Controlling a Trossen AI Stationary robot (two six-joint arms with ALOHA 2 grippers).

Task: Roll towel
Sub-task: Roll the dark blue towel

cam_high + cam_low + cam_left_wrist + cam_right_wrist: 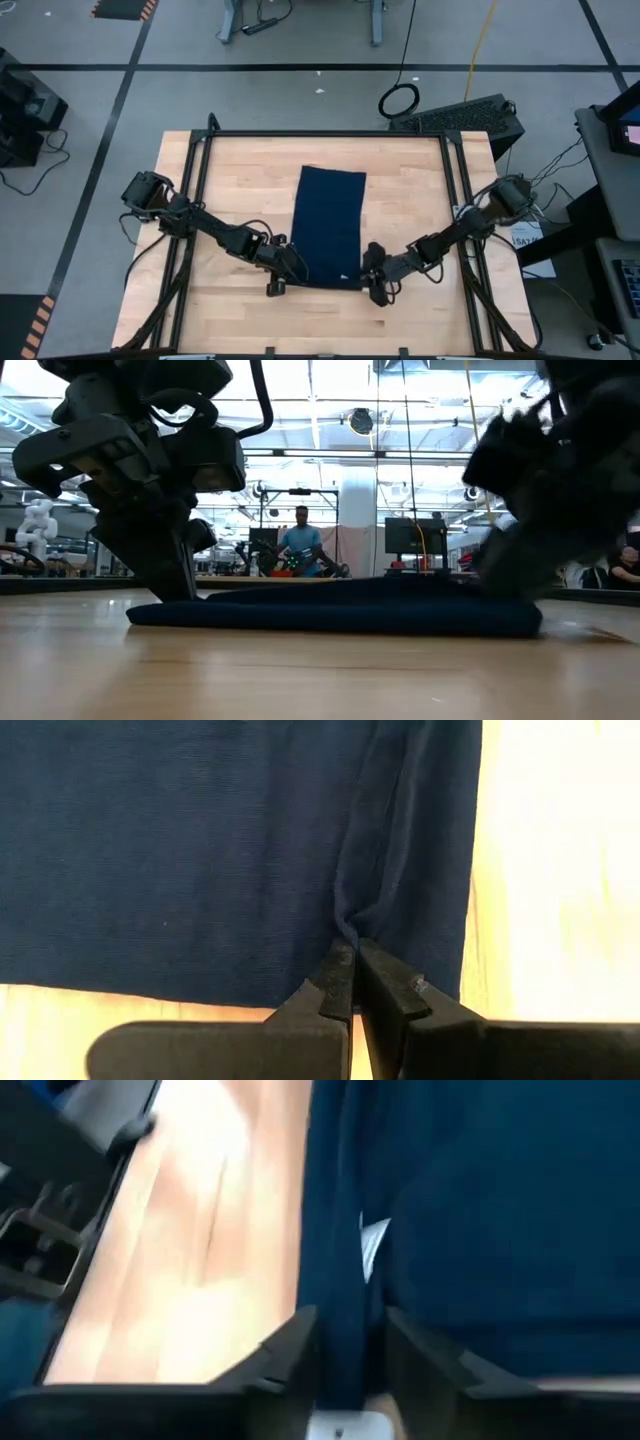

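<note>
Both grippers meet the towel [331,223] (near edge); right wrist view blurred.

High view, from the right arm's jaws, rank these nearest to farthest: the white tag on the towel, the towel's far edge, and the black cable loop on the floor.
Starting from the right gripper, at the towel's near right corner:
1. White tag, just beside it on the towel's near edge.
2. Towel's far edge, toward the table's back.
3. Black cable loop, on the floor beyond the table.
</note>
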